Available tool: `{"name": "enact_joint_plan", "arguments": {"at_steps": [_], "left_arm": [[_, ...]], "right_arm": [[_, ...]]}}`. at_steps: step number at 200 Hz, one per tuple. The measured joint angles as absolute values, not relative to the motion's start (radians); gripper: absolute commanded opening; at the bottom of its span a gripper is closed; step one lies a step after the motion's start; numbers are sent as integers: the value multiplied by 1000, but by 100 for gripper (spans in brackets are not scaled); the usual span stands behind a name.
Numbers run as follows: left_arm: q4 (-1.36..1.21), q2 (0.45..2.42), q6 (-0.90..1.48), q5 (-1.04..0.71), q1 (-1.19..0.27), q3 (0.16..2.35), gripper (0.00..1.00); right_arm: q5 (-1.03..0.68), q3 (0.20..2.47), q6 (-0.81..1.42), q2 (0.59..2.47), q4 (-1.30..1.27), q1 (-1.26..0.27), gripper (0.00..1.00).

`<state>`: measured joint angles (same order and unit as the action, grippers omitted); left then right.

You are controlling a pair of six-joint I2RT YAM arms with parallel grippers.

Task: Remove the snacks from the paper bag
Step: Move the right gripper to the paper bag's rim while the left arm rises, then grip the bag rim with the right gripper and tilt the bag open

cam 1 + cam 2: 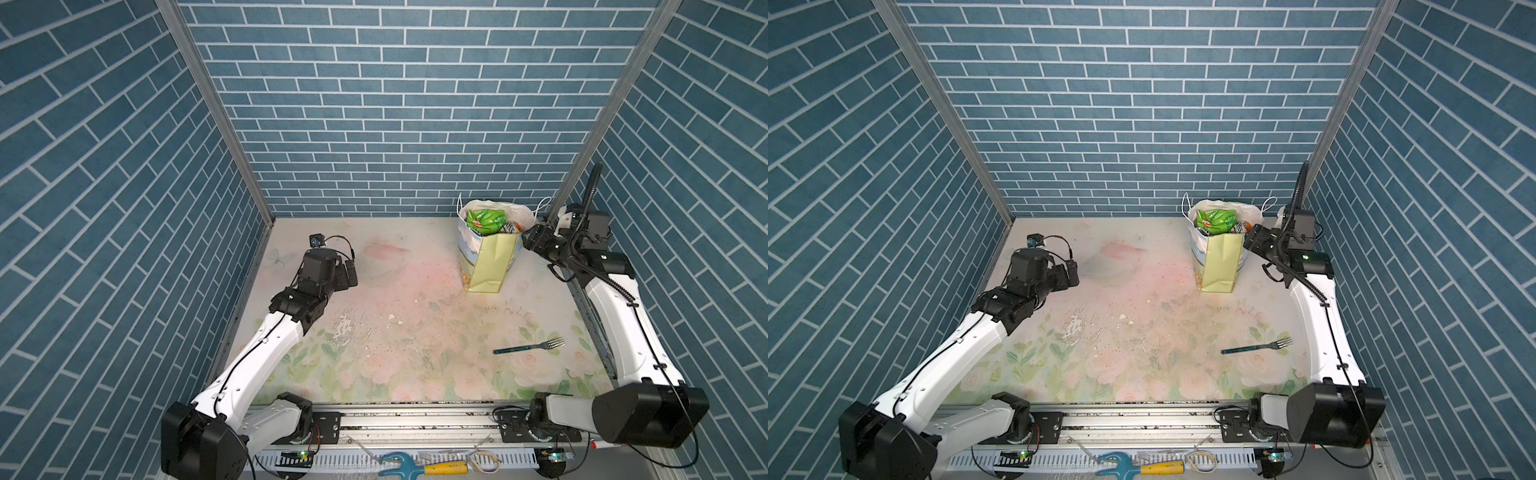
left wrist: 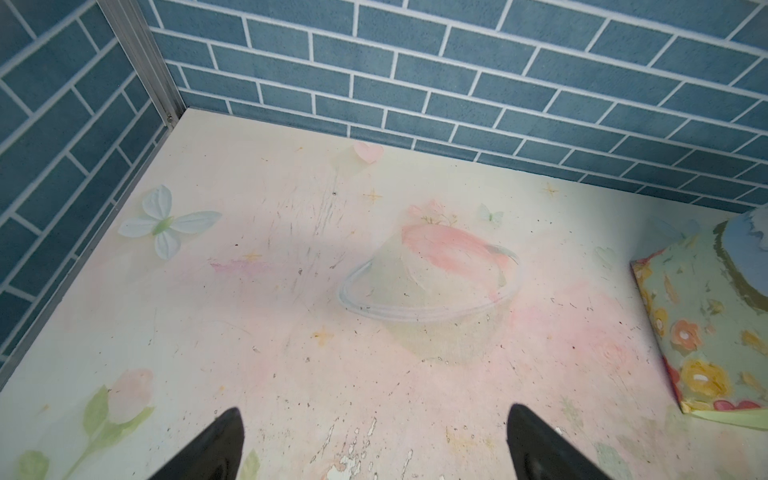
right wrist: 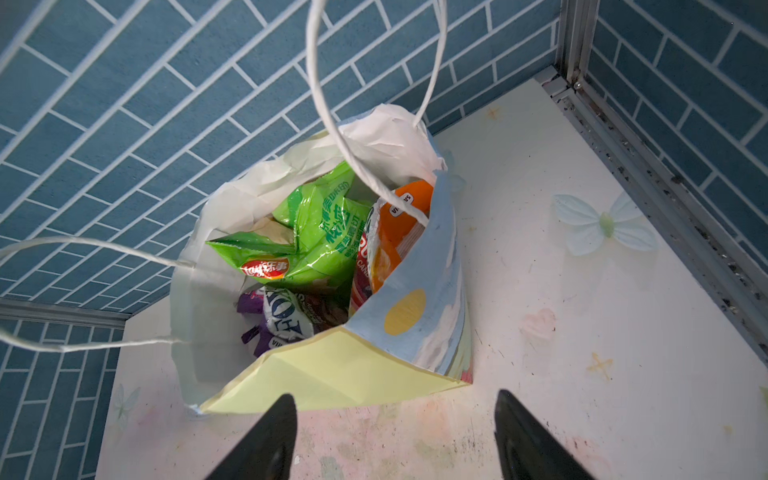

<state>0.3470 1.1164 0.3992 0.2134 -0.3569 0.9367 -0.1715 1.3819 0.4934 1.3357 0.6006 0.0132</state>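
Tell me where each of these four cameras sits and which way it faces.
Top views: high over the front rail, facing down toward the back wall; table, paper bag, fork, both arms show.
Left wrist: on the left arm, facing the table's back corner; open left fingers show.
Right wrist: on the right arm, facing down into the bag at the snacks; open right fingers show.
Shared: all show the bag.

Fork (image 1: 528,347) w/ teal handle lies flat nr right edge of the desk (image 1: 395,291), front half, tines twd that edge. Desk top: pale floral print, w/ a peeling patch (image 1: 345,328) left of centre. Past the front edge — blue tool (image 1: 399,464) w/ yellow handle, rubber band (image 1: 484,461) just beside it.
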Motion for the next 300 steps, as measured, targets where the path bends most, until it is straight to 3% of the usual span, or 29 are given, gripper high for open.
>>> {"name": "enact_joint_plan", "arguments": {"at_steps": [81, 118, 153, 188, 212, 230, 245, 300], "left_arm": [[347, 1091, 405, 185, -358, 936, 100], [346, 1087, 405, 181, -358, 935, 100], [345, 1087, 405, 181, -359, 931, 100], [341, 1087, 405, 178, -359, 928, 100], [340, 1087, 405, 173, -359, 925, 99], [340, 1087, 405, 169, -359, 925, 100], [340, 1087, 406, 166, -359, 925, 100], [353, 1086, 409, 155, -359, 925, 100]], "right_arm": [[-134, 1623, 520, 1631, 626, 13, 68], [-86, 1655, 525, 1694, 641, 13, 66], [-57, 1671, 523, 1721, 659, 13, 57], [-51, 1702, 516, 1738, 667, 13, 37], [-51, 1715, 498, 1749, 670, 13, 14], [-52, 1725, 497, 1758, 675, 13, 11], [-52, 1740, 486, 1768, 684, 14, 0], [-70, 1804, 456, 1811, 717, 14, 0]]}}
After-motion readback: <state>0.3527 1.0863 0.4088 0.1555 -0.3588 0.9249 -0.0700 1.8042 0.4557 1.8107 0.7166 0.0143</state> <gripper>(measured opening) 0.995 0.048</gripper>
